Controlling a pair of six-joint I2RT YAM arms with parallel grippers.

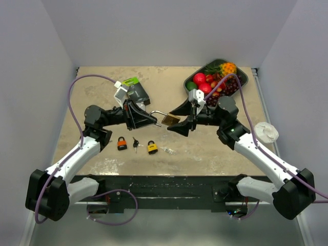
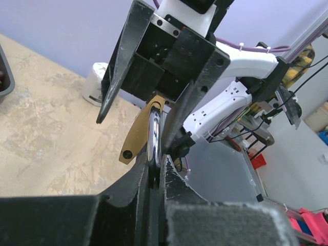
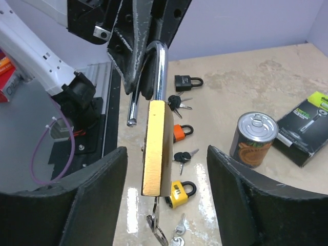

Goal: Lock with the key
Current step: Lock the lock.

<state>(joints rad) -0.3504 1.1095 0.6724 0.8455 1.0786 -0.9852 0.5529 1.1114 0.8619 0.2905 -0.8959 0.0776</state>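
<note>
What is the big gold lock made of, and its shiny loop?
The padlock body looks like brass: it is yellow-gold metal with a soft, brushed sheen. Its shackle looks like steel, maybe chrome-plated, because it is silvery with mirror-bright reflections.

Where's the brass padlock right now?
Top view, centre: the brass padlock hangs above the table, its shackle pinched in the left hand, its body inside the open right hand, near the fruit tray.
</note>
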